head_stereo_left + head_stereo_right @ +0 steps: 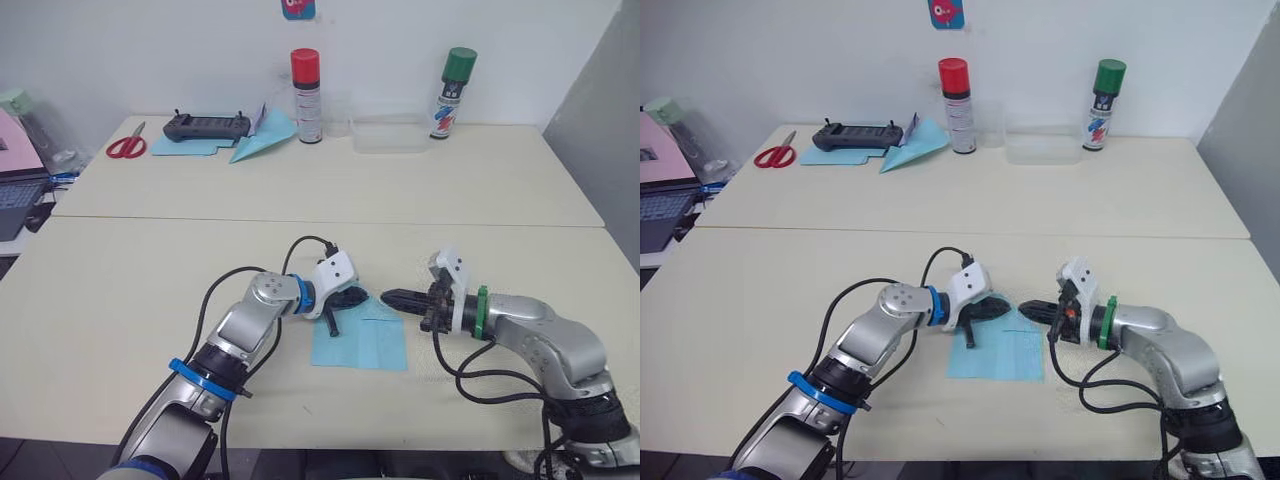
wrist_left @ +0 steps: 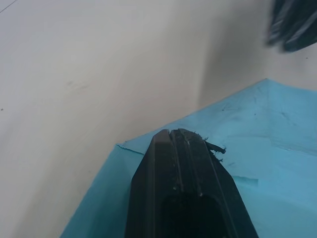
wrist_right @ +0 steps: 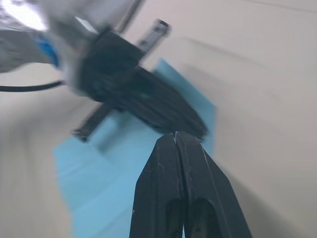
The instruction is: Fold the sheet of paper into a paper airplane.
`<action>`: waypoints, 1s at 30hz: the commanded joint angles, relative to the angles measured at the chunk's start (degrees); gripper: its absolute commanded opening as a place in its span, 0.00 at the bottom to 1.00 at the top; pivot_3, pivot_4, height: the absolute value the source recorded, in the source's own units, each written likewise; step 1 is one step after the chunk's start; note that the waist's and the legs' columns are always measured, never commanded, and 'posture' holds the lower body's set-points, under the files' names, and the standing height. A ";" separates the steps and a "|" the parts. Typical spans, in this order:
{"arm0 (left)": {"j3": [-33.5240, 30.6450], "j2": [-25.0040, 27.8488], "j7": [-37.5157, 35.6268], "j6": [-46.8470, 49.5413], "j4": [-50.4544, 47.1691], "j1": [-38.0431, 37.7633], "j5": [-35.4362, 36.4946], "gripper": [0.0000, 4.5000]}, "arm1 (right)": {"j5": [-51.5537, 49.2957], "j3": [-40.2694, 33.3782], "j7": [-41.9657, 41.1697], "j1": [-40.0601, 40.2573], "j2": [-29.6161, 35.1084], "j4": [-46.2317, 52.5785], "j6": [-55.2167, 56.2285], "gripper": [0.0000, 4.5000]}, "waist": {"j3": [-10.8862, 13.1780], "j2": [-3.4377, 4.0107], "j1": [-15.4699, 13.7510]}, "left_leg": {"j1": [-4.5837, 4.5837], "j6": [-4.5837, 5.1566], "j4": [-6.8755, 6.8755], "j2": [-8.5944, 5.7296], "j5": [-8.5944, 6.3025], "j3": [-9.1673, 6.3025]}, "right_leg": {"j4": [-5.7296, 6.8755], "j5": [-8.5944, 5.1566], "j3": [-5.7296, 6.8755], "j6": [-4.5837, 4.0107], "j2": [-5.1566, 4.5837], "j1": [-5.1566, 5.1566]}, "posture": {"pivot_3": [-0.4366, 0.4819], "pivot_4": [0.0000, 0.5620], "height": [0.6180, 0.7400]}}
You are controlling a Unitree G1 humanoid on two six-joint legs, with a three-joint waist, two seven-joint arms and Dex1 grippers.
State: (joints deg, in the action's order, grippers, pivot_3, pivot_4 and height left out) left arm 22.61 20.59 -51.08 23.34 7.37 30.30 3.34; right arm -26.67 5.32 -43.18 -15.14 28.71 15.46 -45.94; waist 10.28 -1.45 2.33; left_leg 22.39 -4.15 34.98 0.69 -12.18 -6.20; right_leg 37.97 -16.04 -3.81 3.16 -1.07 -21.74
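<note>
The sheet of paper (image 1: 362,347) lies flat on the near table, light blue and partly folded, its far corners turned in to a point. My left gripper (image 1: 360,296) is shut, its tips resting over the sheet's far edge; the left wrist view shows the closed fingers (image 2: 178,148) above the blue paper (image 2: 267,124). My right gripper (image 1: 388,297) is also shut and points left toward the left gripper, tips just off the sheet's far right side. The two grippers nearly meet tip to tip. In the right wrist view the shut right fingers (image 3: 176,163) face the left gripper over the paper (image 3: 99,183).
At the back of the far table lie red scissors (image 1: 125,147), a black controller (image 1: 205,125) on a flat blue sheet (image 1: 185,146), another blue paper dart (image 1: 262,142), a red-capped can (image 1: 306,96), a clear box (image 1: 388,135) and a green-capped can (image 1: 453,92). A laptop (image 1: 15,200) sits far left.
</note>
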 commanded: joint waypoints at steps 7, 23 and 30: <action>1.83 1.09 0.19 0.46 2.18 -1.26 -2.82 0.00 | 6.98 5.46 2.00 1.50 -0.71 -2.25 7.32 0.01 | 0.00 0.00 0.00 | 0.00 0.00 0.00 0.00 0.00 0.00 | 0.01 0.00 0.00 0.00 0.00 -0.01 | 0.48 0.27 1.00; 1.57 0.92 0.25 0.99 1.23 -1.78 -2.49 0.00 | 7.11 2.78 -0.10 10.85 7.31 2.50 7.26 0.01 | -0.08 -0.01 -0.18 | -0.07 0.00 0.00 0.00 0.00 0.00 | -0.01 0.00 0.00 0.00 0.00 0.08 | 0.48 0.27 1.00; 1.31 1.05 0.20 0.76 1.58 -1.62 -2.48 0.00 | 3.13 -2.57 0.58 8.55 3.84 5.58 10.40 0.01 | -0.09 -0.03 -0.05 | -0.09 0.00 0.00 0.00 0.00 0.01 | 0.00 0.00 -0.02 0.00 0.00 0.08 | 0.48 0.27 1.00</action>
State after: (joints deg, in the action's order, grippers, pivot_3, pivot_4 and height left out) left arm 22.62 20.85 -50.74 23.04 7.12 30.00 2.61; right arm -21.58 4.92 -42.63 -5.19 33.07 18.75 -36.81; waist 10.19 -1.48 2.28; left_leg 22.30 -4.15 34.98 0.69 -12.18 -6.19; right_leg 37.97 -16.05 -3.83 3.16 -1.06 -21.67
